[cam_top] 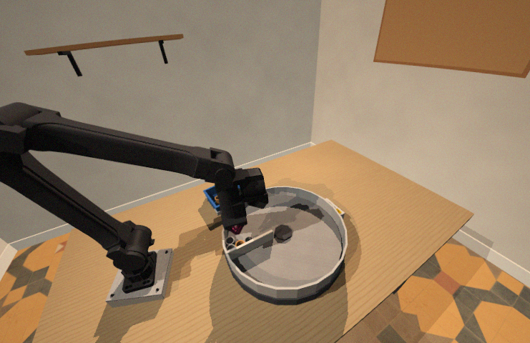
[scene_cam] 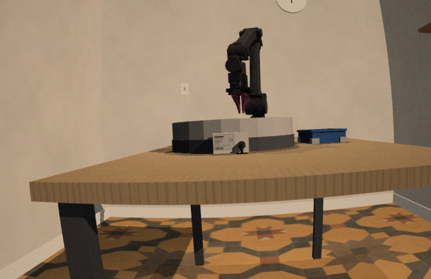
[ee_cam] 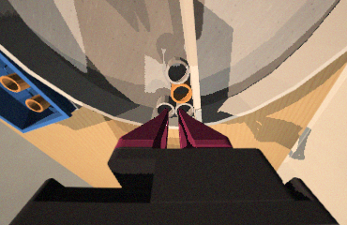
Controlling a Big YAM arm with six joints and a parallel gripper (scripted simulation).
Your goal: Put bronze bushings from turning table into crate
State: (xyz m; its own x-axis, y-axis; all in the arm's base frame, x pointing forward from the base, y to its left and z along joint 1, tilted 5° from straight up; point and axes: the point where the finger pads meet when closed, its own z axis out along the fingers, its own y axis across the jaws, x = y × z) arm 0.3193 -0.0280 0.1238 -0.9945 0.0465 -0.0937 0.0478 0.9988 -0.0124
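The grey walled turning table [cam_top: 295, 291] [scene_cam: 270, 126] [ee_cam: 120, 42] holds a bronze bushing [cam_top: 237, 243] [ee_cam: 182, 101] against its divider [cam_top: 254, 241] [ee_cam: 188, 52]. A larger steel bushing [ee_cam: 177, 82] stands beside it toward the centre. Two smaller steel bushings [ee_cam: 158, 109] [ee_cam: 190, 107] stand toward the wall. My gripper [cam_top: 236, 231] [scene_cam: 241, 113] [ee_cam: 173, 112] is slightly open and empty, above these bushings; its tips overlap the two small steel ones in the wrist view. The blue crate [cam_top: 209, 197] [scene_cam: 327, 136] [ee_cam: 45, 123] holds two bronze bushings [ee_cam: 22, 83] [ee_cam: 43, 104]; the arm partly hides it in the top view.
A dark hub [cam_top: 283, 233] stands at the turning table's centre. A white labelled box [cam_top: 334, 206] [scene_cam: 223, 143] stands against its outer wall. The turning table's raised wall lies between the bushings and the crate. The arm's base plate [cam_top: 167, 269] is on the wooden table.
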